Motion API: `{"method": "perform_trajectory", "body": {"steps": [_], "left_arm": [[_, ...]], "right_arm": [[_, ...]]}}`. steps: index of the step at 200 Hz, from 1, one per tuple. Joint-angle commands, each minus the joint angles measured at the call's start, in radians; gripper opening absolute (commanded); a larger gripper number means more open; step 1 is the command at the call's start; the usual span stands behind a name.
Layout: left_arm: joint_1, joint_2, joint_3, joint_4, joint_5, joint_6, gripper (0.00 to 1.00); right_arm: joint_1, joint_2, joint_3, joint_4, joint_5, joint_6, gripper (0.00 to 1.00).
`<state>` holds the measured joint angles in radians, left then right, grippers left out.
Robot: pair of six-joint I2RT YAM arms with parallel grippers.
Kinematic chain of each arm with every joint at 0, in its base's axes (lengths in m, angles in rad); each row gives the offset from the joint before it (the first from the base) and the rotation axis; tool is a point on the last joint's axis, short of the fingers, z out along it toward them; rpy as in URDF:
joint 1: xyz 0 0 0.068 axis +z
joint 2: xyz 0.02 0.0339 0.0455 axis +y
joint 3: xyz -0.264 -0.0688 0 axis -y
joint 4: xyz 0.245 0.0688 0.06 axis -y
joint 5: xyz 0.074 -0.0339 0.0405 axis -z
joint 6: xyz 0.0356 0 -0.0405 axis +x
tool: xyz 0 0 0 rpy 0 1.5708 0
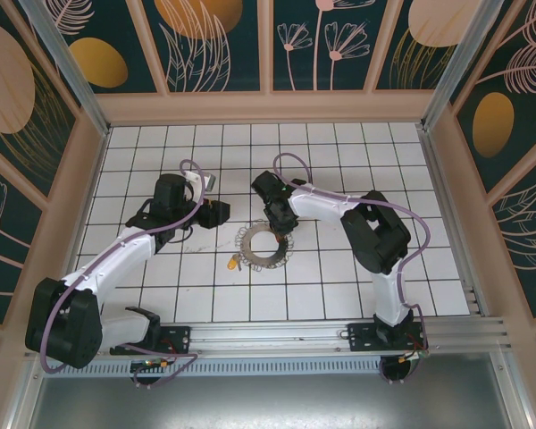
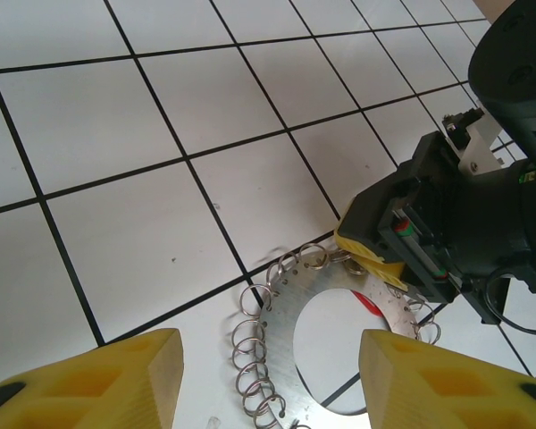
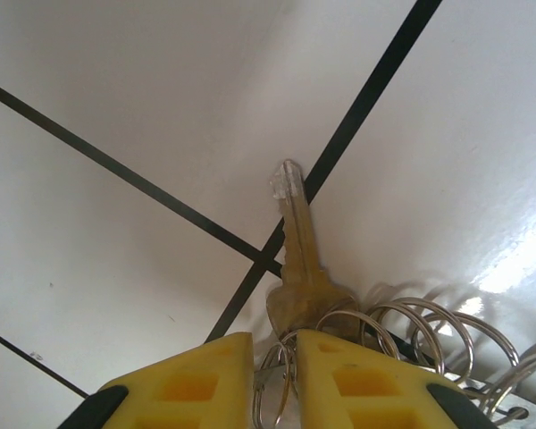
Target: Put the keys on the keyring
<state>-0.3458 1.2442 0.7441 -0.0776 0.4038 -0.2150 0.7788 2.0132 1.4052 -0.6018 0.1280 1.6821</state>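
Right end effector [image 3: 275, 347] is nearly closed, pinching a small wire loop [image 3: 272, 384] beside the tiny silvery metal key [image 3: 297, 237], at 1 o'clock on the flat grey metal keyring [image 1: 245, 245]. Left end effector [image 2: 270, 357] is partly open and empty at 10 o'clock. Likely risk: the thin loop slips from the pinch and the key falls free.

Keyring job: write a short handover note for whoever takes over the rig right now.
Left gripper: open, empty, just left of the keyring.
Right gripper: nearly closed beside the key's head, among the rim's wire loops.
Keyring lies flat on the table, orange tag at its edge.
Done: key is at the rim.
Left: can't tell if it's threaded on a loop; check, then release.
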Motion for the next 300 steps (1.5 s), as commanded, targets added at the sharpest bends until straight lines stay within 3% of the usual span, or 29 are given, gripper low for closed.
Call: {"method": "perform_trajectory", "body": {"steps": [1, 93, 138, 169, 201, 233, 300], "left_arm": [[0.005, -0.023, -0.011, 0.03, 0.013, -0.011, 0.55], [0.004, -0.027, -0.012, 0.03, 0.009, -0.009, 0.55], [0.005, -0.028, -0.013, 0.032, 0.007, -0.01, 0.55], [0.005, -0.034, -0.01, 0.03, 0.005, -0.023, 0.54], [0.005, -0.066, -0.005, 0.039, 0.01, -0.043, 0.54], [0.005, -0.13, 0.016, 0.029, 0.012, -0.08, 0.54], [0.018, -0.174, 0.123, -0.014, 0.069, -0.123, 0.54]], "right_arm": [[0.001, 0.034, 0.001, -0.019, 0.02, -0.001, 0.21], [0.007, 0.019, -0.012, -0.005, 0.041, -0.005, 0.06], [0.025, -0.023, -0.024, 0.048, 0.128, -0.091, 0.0], [0.042, -0.075, -0.02, 0.097, 0.212, -0.274, 0.0], [0.062, -0.176, -0.1, 0.252, 0.246, -0.567, 0.0], [0.081, -0.283, -0.208, 0.429, 0.187, -0.861, 0.0], [0.105, -0.526, -0.399, 0.691, 0.118, -1.264, 0.0]]}}
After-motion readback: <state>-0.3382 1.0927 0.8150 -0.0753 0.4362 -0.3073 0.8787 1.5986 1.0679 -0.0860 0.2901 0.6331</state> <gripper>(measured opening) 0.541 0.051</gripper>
